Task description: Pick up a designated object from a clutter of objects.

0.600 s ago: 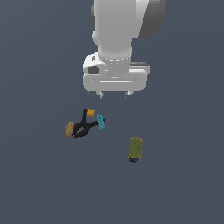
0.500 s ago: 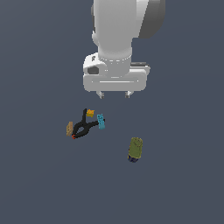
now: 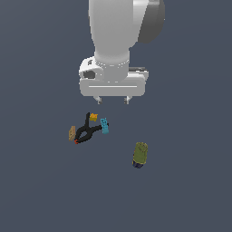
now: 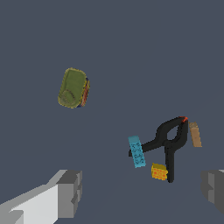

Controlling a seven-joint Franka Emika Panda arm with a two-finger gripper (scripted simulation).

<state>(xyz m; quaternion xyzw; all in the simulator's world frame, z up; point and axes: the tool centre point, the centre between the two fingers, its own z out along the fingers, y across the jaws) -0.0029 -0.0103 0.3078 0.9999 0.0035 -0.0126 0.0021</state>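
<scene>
The designated olive-green box [image 3: 140, 154] lies alone on the dark floor, its navy end toward the exterior view's bottom; in the wrist view [image 4: 73, 88] a red-yellow side shows. The clutter sits apart from it: a black Y-shaped clamp [image 3: 86, 131] with red tips, an orange cube [image 3: 93, 117], a cyan block [image 3: 104, 125] and a tan block [image 3: 72, 133]. They also show in the wrist view: clamp [image 4: 169, 140], cube [image 4: 159, 171], cyan block [image 4: 138, 151], tan block [image 4: 195, 134]. My gripper [image 3: 112, 99] hangs open and empty high above the floor, above the clutter and up-left of the box.
The floor is a plain dark grey-blue surface. My grey fingertips [image 4: 70, 193] frame the wrist view's lower corners, wide apart.
</scene>
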